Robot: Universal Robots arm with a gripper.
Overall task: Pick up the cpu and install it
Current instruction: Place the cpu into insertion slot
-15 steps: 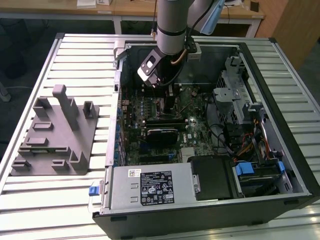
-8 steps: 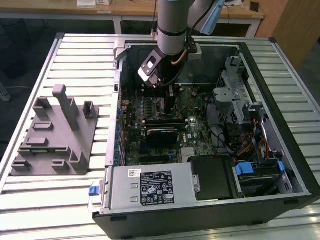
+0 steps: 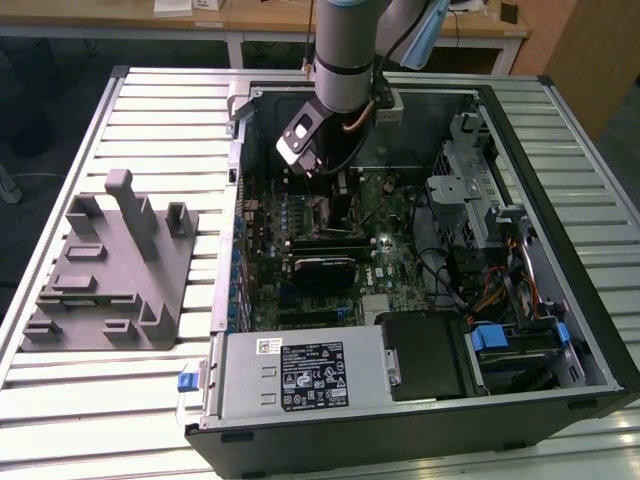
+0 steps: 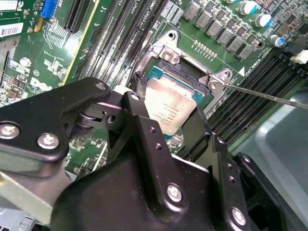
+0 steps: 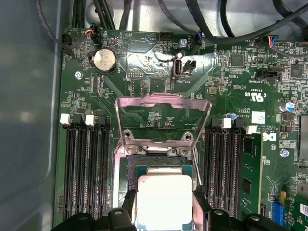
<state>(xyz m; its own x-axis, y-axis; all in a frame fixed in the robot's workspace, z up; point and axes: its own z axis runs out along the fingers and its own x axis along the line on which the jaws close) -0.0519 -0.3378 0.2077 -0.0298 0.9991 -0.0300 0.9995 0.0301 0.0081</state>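
The cpu (image 5: 164, 201), a flat silvery-beige square chip, sits between the two black fingers (image 5: 129, 206) of my gripper (image 5: 164, 197), which is shut on its opposite edges. The chip lies at the motherboard socket (image 5: 159, 168), partly over its dark frame, and the socket's metal load plate (image 5: 163, 120) is flipped open beyond it. In the second wrist view the cpu (image 4: 171, 101) looks slightly tilted over the socket (image 4: 179, 72), with the gripper (image 4: 166, 113) around it. In the exterior view the gripper (image 3: 325, 185) reaches down into the open computer case (image 3: 560, 200).
Memory slots (image 5: 86, 168) flank the socket on both sides. A thin metal lever (image 4: 269, 96) juts out beside the socket. A grey fixture (image 3: 110, 270) stands on the slatted table at the exterior view's left. The power supply (image 3: 300, 372) and drive bays (image 3: 480, 200) crowd the case.
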